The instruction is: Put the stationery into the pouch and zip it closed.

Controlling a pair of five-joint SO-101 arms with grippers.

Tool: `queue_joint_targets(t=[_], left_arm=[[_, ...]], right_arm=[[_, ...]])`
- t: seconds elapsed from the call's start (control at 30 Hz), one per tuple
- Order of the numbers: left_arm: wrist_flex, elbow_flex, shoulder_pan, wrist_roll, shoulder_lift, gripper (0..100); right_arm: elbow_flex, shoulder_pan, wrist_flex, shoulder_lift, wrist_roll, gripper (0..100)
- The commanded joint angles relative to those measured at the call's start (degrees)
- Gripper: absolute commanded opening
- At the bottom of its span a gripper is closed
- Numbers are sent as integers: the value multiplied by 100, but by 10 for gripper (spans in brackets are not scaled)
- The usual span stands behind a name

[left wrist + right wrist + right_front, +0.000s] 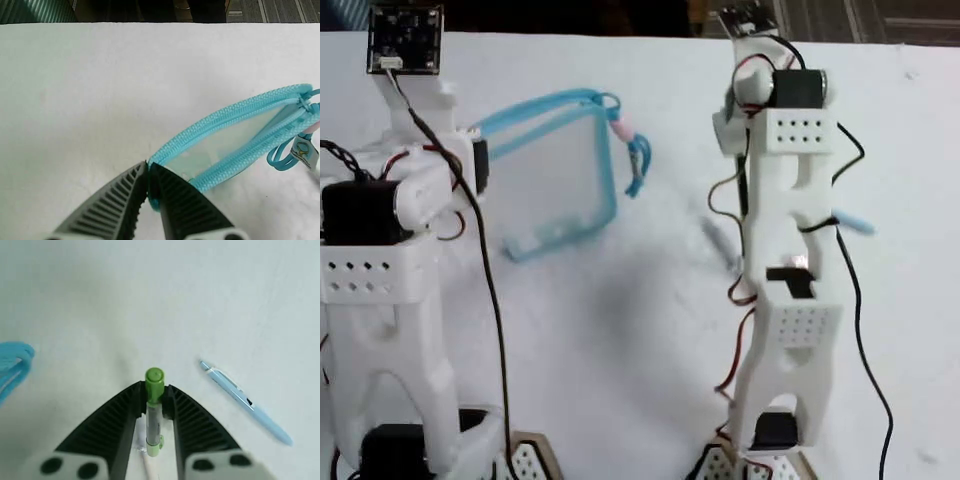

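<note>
My right tool (154, 401) grips green pen (153, 412) lengthwise; open pouch (555, 175) lies at nine o'clock, left tool (148, 176) pinching its corner.

Bare surface (620, 340) runs down the frame's middle between the left arm (385, 300) and right arm (790, 300), bounded by the pouch (555, 175) at upper centre-left, with the pen (855, 222) lying at right.

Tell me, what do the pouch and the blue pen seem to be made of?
Pouch: probably soft clear plastic, since the table shows through its panel; the blue zipper tape looks woven. Blue pen: likely smooth plastic, evenly coloured body.
</note>
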Motion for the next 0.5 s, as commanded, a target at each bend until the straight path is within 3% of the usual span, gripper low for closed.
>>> queue_joint_targets(t=[0.0, 0.2, 0.33, 0.47], left_arm=[[0, 18, 40, 35, 48, 24], [0, 18, 40, 35, 48, 24], [0, 18, 40, 35, 48, 24], [0, 18, 40, 35, 48, 24]], right_arm=[[-105, -136, 75, -699, -237, 17], [-114, -198, -532, -1692, -1073, 17], [-114, -356, -1437, -2563, -2207, 17], [-105, -1095, -2273, -3257, -2954, 17]])
